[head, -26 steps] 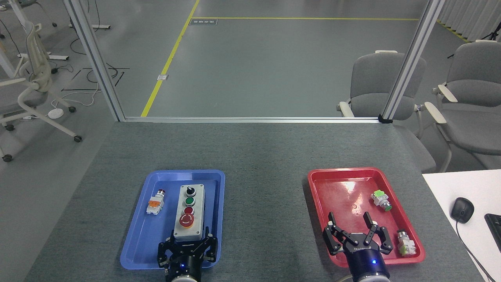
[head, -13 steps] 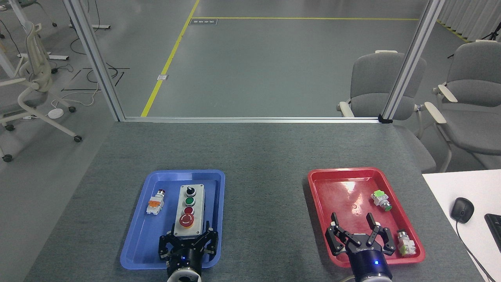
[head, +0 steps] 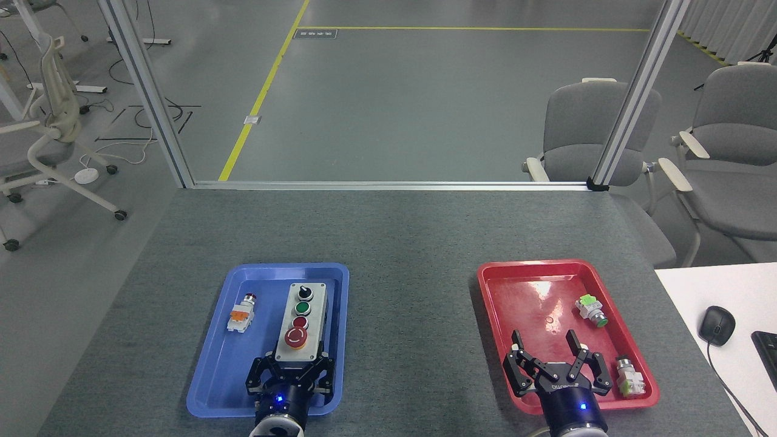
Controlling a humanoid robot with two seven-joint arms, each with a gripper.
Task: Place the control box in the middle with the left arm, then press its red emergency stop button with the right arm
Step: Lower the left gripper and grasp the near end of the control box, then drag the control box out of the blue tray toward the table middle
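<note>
Gripping the near end of the control box (head: 302,321), the left claw (head: 290,371) has its two fingers closed against the box's sides, one on each side of the near short end; the box sits inside the blue tray (head: 209,370), which lies on the near-left part of the table (head: 400,243), and the box is tilted slightly, its far end leaning toward the tray's right wall; whether the box rests on the tray floor or is raised a little off it cannot be told; along its light-grey top run a black knob (head: 305,292) at the far end, a green button (head: 302,308), a small red button (head: 300,322) and the red emergency stop button (head: 295,338) nearest the claw; beside the box, toward the tray's left wall, lies a small loose push-button with an orange part (head: 241,314); the middle (head: 410,315) of the table, between the two trays, is bare dark-grey felt; the right claw (head: 546,352) hovers over the near end of the red tray (head: 495,303) on the near-right part of the table, its fingers spread wide and holding nothing; in that tray lie a green-capped push-button (head: 590,309) toward the right wall and another white-bodied push-button (head: 629,376) in the near-right corner, just beside the right claw.
</note>
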